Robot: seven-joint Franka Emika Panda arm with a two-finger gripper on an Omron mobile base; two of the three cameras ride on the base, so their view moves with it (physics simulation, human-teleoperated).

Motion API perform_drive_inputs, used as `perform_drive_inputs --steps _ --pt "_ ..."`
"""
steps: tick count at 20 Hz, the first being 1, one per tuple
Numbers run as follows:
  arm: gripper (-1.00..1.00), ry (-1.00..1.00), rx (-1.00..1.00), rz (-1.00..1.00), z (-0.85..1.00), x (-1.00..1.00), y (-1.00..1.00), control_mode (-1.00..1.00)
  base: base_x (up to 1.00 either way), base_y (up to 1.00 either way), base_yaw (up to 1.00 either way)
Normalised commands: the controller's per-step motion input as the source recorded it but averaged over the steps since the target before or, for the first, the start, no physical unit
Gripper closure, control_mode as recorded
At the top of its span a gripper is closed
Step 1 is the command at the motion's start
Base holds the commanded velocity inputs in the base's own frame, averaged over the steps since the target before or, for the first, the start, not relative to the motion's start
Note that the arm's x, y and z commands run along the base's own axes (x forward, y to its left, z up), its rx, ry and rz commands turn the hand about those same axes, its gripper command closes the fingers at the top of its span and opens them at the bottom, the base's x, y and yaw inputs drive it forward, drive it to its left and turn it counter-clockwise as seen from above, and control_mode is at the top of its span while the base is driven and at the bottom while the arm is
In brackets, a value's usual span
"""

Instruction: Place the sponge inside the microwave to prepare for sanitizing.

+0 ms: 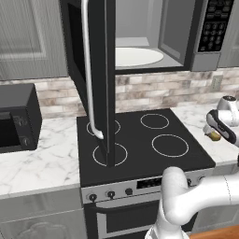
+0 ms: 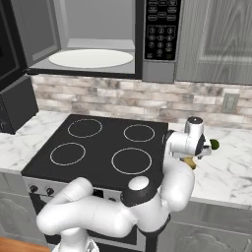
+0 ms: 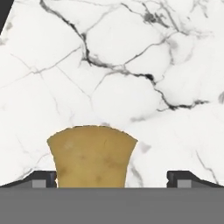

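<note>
While the gripper (image 3: 112, 178) hangs low over the marble counter (image 3: 131, 65) with its jaws spread wide, the sponge (image 3: 92, 157), a tan block, lies flat on the marble at the lower centre of the hand view, set toward the left fingertip rather than midway. Risk, first: closing from this offset would likely push or tip the block, or catch only a corner. Item also seen at the right edge of the left base view (image 1: 214, 136), just below the hand. Microwave (image 1: 205, 28), upper part of that frame, door (image 1: 95, 70) swung open over the stove (image 1: 140, 140), white turntable (image 1: 137, 57) bare. Risk, second: the open door and its long silver handle (image 1: 88, 79) project forward, so the arm could strike them on the lift. Small green ball (image 2: 214, 144) just beside the hand in the right base view; it could be knocked away.
</note>
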Motion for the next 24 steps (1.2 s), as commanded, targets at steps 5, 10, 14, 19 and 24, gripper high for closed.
perform_drive_inputs --steps 5,10,14,19,24 --pt "-1.0 0.0 0.0 -0.08 -0.12 -0.13 0.1 -1.0 0.0 0.0 0.0" --pt "-1.0 0.0 0.0 -0.09 -0.06 -0.08 0.09 -1.0 0.0 0.0 0.0" --pt "-1.0 0.0 0.0 -0.07 -0.09 0.03 0.03 -1.0 0.0 0.0 0.0" --pt "-1.0 0.01 0.0 -0.01 -0.19 0.22 0.0 -1.0 0.0 0.0 0.0" --pt "-1.0 0.08 0.01 0.0 -0.26 0.28 -0.02 -1.0 0.0 0.0 0.0"
